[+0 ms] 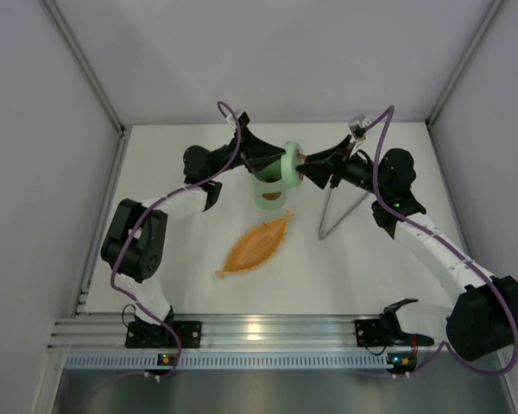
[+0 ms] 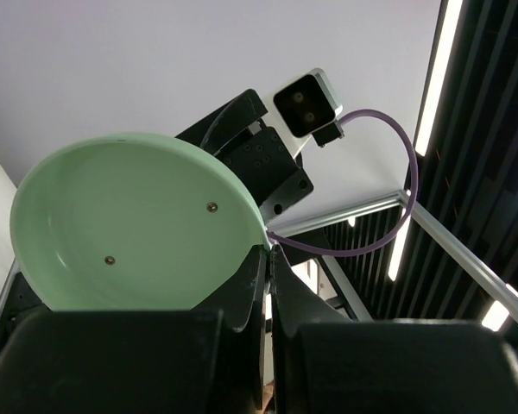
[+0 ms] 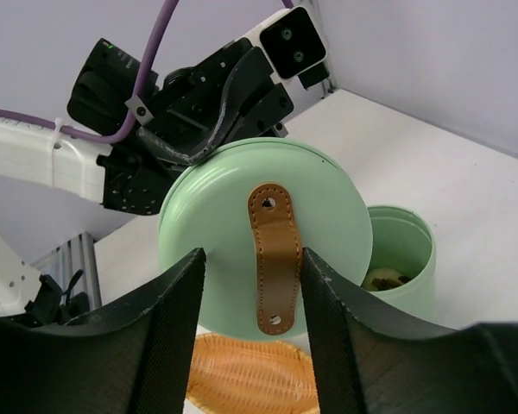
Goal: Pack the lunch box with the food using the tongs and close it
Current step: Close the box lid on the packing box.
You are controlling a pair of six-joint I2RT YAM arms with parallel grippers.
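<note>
The lunch box (image 1: pixel 270 195) (image 3: pixel 407 250), a mint-green cylinder, stands open on the table with food (image 3: pixel 382 279) inside. Its round lid (image 1: pixel 291 164) (image 2: pixel 129 233) (image 3: pixel 224 216) hangs on edge above it. My left gripper (image 1: pixel 276 159) (image 2: pixel 276 250) is shut on the lid's rim. My right gripper (image 1: pixel 307 169) (image 3: pixel 252 256) faces the lid's top, and its jaws straddle the brown strap (image 3: pixel 274 259). The right finger touches the strap; a gap shows at the left finger. The tongs (image 1: pixel 328 211) lie on the table to the right of the box.
An orange woven leaf-shaped tray (image 1: pixel 257 244) (image 3: pixel 250 375) lies in front of the lunch box. The enclosure's white walls stand at the back and sides. The left arm's wrist and camera (image 3: pixel 207 112) sit right behind the lid.
</note>
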